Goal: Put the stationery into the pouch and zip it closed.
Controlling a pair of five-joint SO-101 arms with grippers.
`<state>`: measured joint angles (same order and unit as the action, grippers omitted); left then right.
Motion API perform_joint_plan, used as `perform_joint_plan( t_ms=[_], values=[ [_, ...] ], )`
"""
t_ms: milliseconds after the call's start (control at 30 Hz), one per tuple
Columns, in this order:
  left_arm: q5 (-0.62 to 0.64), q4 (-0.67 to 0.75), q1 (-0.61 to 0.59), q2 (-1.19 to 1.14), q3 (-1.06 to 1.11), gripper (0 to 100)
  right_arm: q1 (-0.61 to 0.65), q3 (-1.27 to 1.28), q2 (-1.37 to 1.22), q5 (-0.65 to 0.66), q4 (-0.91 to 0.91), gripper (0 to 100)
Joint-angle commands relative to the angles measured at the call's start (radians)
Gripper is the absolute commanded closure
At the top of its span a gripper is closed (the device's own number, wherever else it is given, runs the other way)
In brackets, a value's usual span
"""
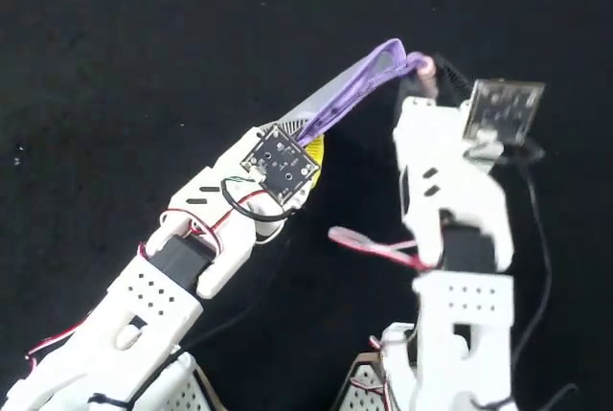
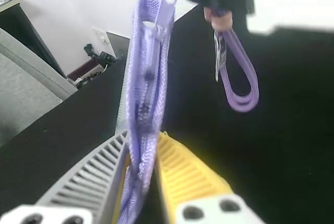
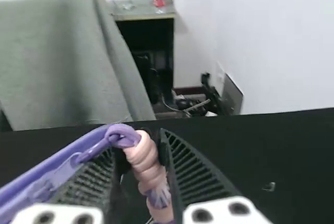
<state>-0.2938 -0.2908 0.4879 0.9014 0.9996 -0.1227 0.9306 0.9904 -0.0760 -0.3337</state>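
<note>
**Pouch held aloft between two arms.** The purple pouch (image 1: 350, 95) hangs clear of the black table (image 1: 115, 95), stretched taut from the centre of the high view toward 1 o'clock. The left gripper (image 1: 308, 140), on the arm entering from 7 o'clock, is clamped on the pouch's lower end. Its grey and yellow fingers (image 2: 182, 169) pinch the fabric from either side, a grip that appears to anchor the pouch so the zip line runs straight. The right gripper (image 1: 420, 68), on the arm rising from 5 o'clock, is closed narrowly on the pink pull (image 3: 146, 164) at the pouch's far end. That hold suits drawing the slider along its track against the left arm's resistance. Whether the stationery is inside, and how much of the zip is shut, cannot be told. A purple strap loop (image 2: 241, 85) dangles free just beside the pull and could snag between the jaws. A red cable (image 1: 374, 246) bows out from the right arm into the gap between the arms, at 6 o'clock from the pouch, where it may foul a sideways move. A grey cloth (image 3: 52, 57) hangs beyond the table's 12 o'clock edge, well apart from the work.
</note>
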Motion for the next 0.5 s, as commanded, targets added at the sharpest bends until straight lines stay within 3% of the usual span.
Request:
perform_joint_plan(
  t_ms=[0,267,467],
  values=[
    [0.006,-0.003,-0.012,0.0,0.022,97,-0.149,-0.217,-0.101,0.003,0.006,98.8],
    [0.006,-0.003,-0.012,0.0,0.022,97,-0.255,-0.39,-0.297,0.003,0.005,98.8],
    [0.005,-0.003,-0.013,0.0,0.022,97,-0.267,-0.424,-0.394,0.003,0.006,98.8]
  ],
)
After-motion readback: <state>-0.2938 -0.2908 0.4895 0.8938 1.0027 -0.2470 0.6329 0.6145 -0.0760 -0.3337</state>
